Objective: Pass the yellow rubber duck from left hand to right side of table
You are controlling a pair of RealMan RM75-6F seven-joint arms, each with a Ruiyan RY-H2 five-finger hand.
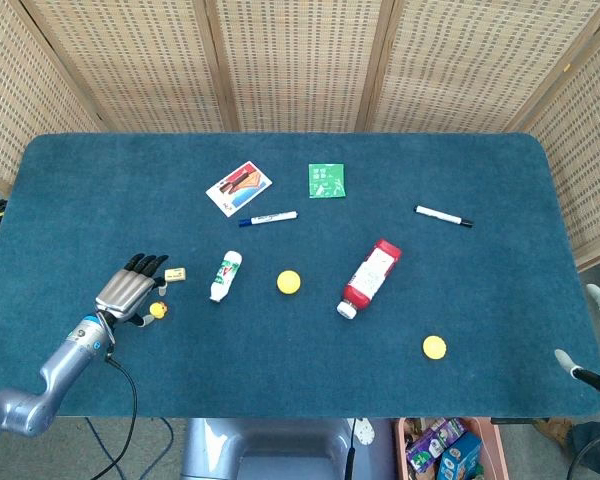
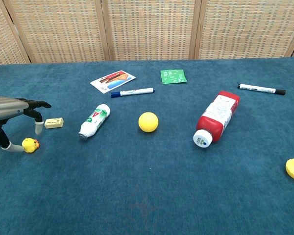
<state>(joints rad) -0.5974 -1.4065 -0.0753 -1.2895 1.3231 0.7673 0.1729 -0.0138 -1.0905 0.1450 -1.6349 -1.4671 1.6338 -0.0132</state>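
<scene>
The small yellow rubber duck (image 1: 158, 311) (image 2: 30, 145) lies on the blue table near its left front. My left hand (image 1: 130, 289) (image 2: 14, 115) hovers just over and to the left of it, fingers spread and holding nothing. In the chest view a white fingertip (image 2: 8, 146) reaches the duck's left side; whether it touches the duck is unclear. Of my right hand (image 1: 590, 345) only a small part shows at the right edge of the head view, off the table; how its fingers lie is hidden.
Near the duck lie a small cream block (image 1: 175, 274) and a white bottle (image 1: 225, 276). Further right are a yellow ball (image 1: 289, 282), a red-and-white bottle (image 1: 370, 277), a yellow disc (image 1: 435, 347), two markers (image 1: 268, 218) (image 1: 443, 216), a card (image 1: 239, 187) and a green packet (image 1: 326, 180).
</scene>
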